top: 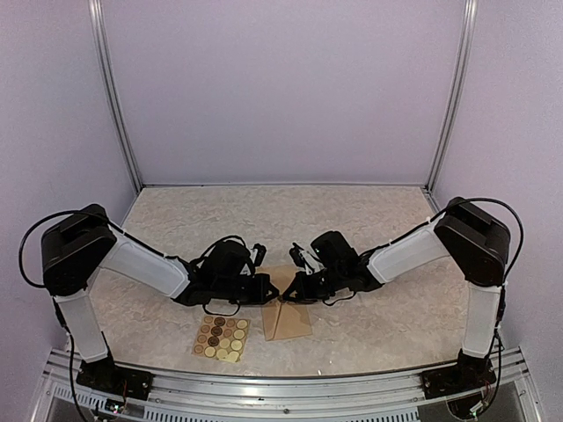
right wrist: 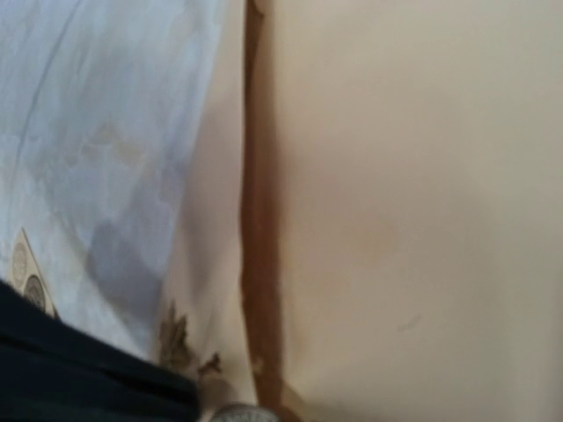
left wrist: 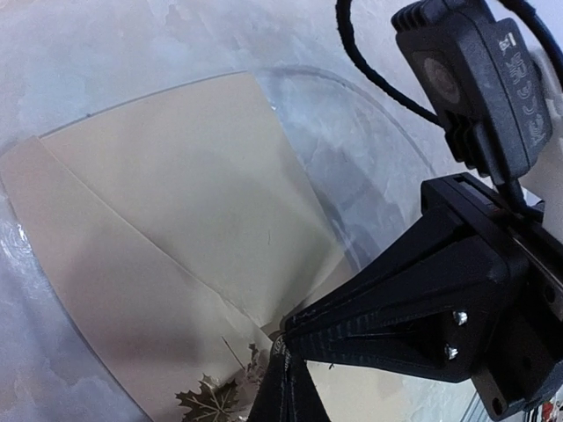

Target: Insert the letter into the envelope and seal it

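The tan envelope (top: 295,323) lies flat at the table's front middle, and both grippers meet near its middle. In the left wrist view the envelope (left wrist: 193,193) fills only the middle left of the frame. A sheet with a dark leaf print, the letter (left wrist: 207,404), shows beside my left gripper (left wrist: 283,387), whose fingers are pressed together on that paper edge. My right gripper (left wrist: 295,338) comes in from the right with its fingers pressed together at the same spot. In the right wrist view a brown slit runs between the leaf-printed letter (right wrist: 176,338) and the envelope (right wrist: 405,220). Most of the letter is hidden.
A small tan sheet of round stickers (top: 222,338) lies just left of the envelope, near the front edge, and its corner shows in the right wrist view (right wrist: 26,272). The metal rail (top: 281,382) runs along the front. Purple walls close the sides and back.
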